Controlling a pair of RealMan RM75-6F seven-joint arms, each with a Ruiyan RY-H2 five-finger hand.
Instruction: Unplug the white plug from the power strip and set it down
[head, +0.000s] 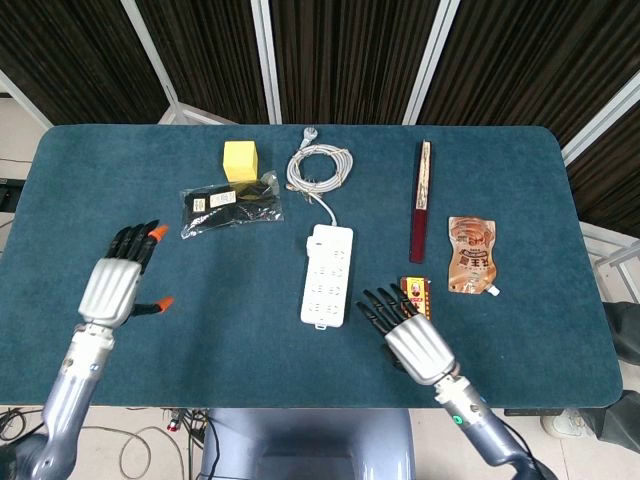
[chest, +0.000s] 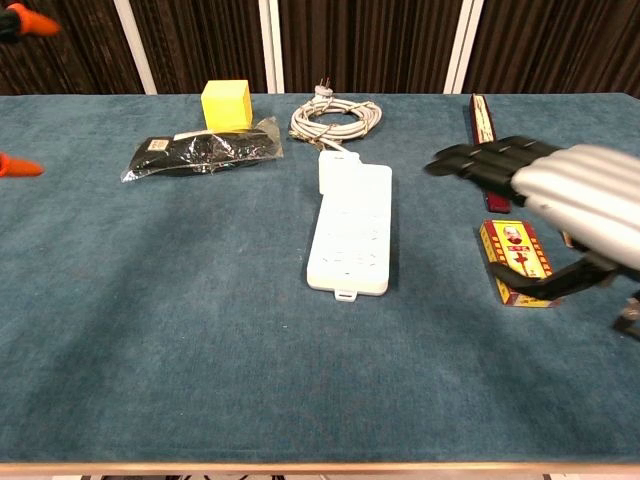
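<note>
Two robot hands hover above the blue surface (head: 120, 230), both empty with fingers spread. The left robot hand (head: 112, 286) hangs over the left part of the surface, well apart from everything. The right robot hand (head: 412, 335) sits just right of the power strip's near end, over the small red and yellow box (chest: 518, 262).

The power strip (head: 327, 274) lies lengthwise mid-surface, its cord running back to a loose coil (head: 320, 166) near the far edge. One white plug (head: 309, 131) lies just beyond the coil, on the strip's own cord; another, a white block, seems seated in the strip's far end.

The step in hand looks like the approach, with nothing yet grasped. Next, the right robot hand likely needs to find the plug, pinch its body firmly and pull straight out, while the left steadies the strip.
</note>
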